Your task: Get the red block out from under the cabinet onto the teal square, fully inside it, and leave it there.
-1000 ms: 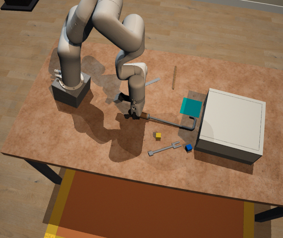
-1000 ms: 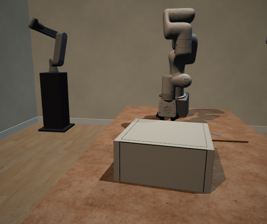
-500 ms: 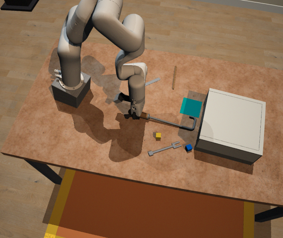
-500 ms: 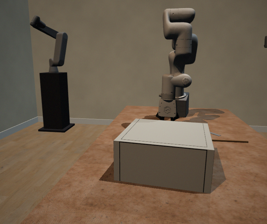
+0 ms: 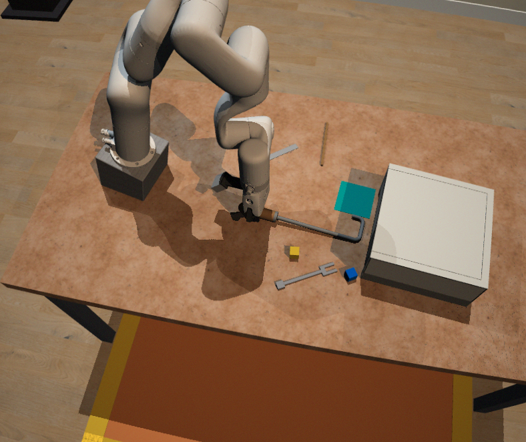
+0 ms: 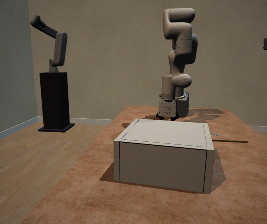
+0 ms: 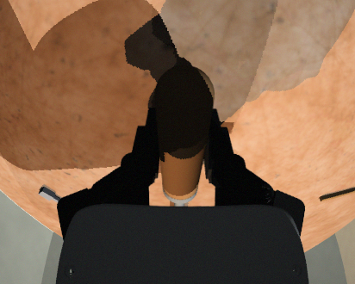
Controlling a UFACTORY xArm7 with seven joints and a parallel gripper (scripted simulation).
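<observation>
My gripper (image 5: 249,216) is shut on the brown handle (image 5: 266,215) of a grey hook tool (image 5: 322,230). The tool lies along the table, and its bent tip (image 5: 359,227) is close to the left side of the white cabinet (image 5: 430,230). In the wrist view my fingers clamp the brown handle (image 7: 183,173) from both sides. The teal square (image 5: 355,199) lies flat on the table just left of the cabinet, beyond the hook tip. The red block is hidden in every view. The exterior view shows the cabinet's closed back (image 6: 162,166) and my gripper (image 6: 167,117) behind it.
A yellow cube (image 5: 294,252), a grey fork-ended tool (image 5: 306,276) and a blue cube (image 5: 350,274) lie in front of the hook tool. A wooden stick (image 5: 324,143) and a grey flat bar (image 5: 283,152) lie farther back. My arm's base (image 5: 131,163) stands at the left.
</observation>
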